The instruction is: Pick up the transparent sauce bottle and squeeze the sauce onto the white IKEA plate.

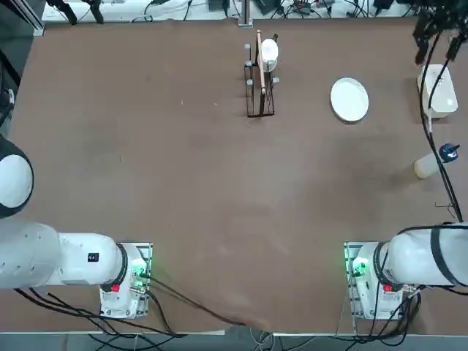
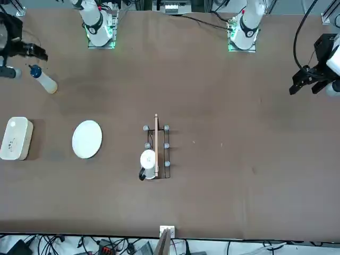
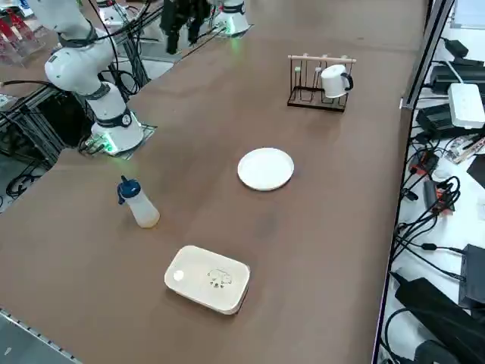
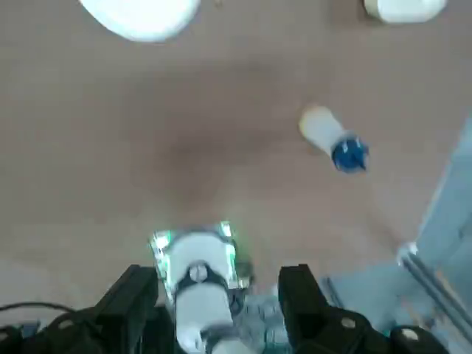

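Squeeze bottle (image 3: 139,203): apparently standing upright on the table, to the robot's right of the white IKEA plate (image 3: 265,168) and nearer the arm bases; well apart from both plate and cream rounded box (image 3: 207,279).
Blue cap (image 4: 349,154): uppermost, judging by the lean across the views; long axis therefore roughly vertical, with no lengthwise heading along the tabletop.
Right gripper (image 4: 217,274): raised above the table on the bottle's side, touching nothing.
Black fingers (image 4: 295,295): spread wide apart, with nothing clamped between.
Bearing from jaws: down toward the tabletop and off to one side, outside the gap; closer to the finger on the robot's right in the wrist view.
Aim of jaws: seemingly back toward the right arm's base (image 4: 199,258), visible through the gap, rather than at the bottle.
Nearer arm: the right, plainly.
Coming move, as judged: swing the aim round to the bottle, lower, then straddle the pale body below the cap, one finger each side.
Risk: with the approach off-centre, likely to knock the bottle over before closing.
Plate afterwards: to be reached by carrying leftward and away from the bases.
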Robot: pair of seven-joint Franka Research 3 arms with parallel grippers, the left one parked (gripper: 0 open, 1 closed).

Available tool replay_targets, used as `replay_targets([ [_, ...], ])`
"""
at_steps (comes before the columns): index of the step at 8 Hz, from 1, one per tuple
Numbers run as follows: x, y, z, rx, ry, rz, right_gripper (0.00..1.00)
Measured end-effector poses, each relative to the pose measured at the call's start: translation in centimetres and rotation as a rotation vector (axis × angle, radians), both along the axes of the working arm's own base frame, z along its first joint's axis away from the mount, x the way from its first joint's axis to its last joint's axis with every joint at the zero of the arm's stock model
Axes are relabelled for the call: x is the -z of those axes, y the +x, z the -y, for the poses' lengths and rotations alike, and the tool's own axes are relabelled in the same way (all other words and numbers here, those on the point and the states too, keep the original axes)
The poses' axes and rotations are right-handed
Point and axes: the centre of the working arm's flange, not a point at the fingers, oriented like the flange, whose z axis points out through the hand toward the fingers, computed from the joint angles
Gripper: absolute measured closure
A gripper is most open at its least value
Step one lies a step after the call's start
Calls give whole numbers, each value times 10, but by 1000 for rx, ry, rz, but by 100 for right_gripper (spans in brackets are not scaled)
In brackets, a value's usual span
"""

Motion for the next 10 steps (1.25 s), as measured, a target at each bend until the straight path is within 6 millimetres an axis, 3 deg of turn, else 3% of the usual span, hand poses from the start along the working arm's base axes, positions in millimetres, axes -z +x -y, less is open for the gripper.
replay_targets([
  [3,50,6,3,270,-226,-103,0],
  [6,113,18,-4,538,-566,13,0],
  [8,179,12,-18,612,-893,199,0],
  [10,251,-12,-24,659,-1163,411,0],
])
